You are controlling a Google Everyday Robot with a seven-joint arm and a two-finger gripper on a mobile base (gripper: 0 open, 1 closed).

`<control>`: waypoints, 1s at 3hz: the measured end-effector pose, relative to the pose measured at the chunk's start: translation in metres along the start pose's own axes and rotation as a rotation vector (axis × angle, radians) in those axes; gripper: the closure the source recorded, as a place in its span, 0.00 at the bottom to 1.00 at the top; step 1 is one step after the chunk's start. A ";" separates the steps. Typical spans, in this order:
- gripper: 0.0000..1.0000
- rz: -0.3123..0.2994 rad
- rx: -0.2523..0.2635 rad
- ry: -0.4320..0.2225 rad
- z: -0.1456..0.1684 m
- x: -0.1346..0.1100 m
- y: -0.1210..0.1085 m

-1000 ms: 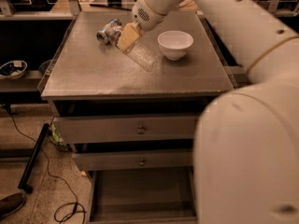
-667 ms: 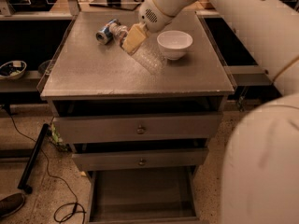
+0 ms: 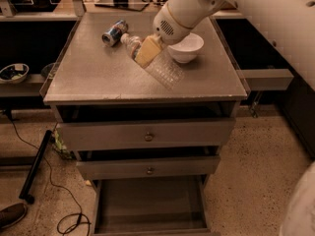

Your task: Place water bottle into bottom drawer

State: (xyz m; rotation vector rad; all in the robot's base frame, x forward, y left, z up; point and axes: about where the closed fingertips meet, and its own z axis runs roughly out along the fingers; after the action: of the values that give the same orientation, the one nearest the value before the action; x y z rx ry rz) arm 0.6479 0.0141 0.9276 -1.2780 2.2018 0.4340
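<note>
No text, brand, number or sign could be read. The soda can (image 3: 114,32) lying on the surface (image 3: 93,77) showed blue and silver print, but no wording was legible. Nothing was legible on the water bottle (image 3: 167,72). The tool (image 3: 147,51), positioned at the water bottle above the surface, bore no readable marking.

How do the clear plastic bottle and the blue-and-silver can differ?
The clear ribbed plastic bottle is see-through and longer; the blue-and-silver soda can is opaque and shorter. The gripper is at the bottle; the can lies untouched. Only the can lies sideways on the grey cabinet top.
</note>
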 end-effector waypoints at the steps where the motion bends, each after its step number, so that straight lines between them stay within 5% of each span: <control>1: 1.00 0.008 0.006 0.004 0.006 0.013 0.004; 3: 1.00 0.059 0.015 0.004 -0.014 0.060 0.055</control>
State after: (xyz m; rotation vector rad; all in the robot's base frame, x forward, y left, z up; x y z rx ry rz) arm 0.5727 -0.0076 0.9026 -1.2099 2.2467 0.4370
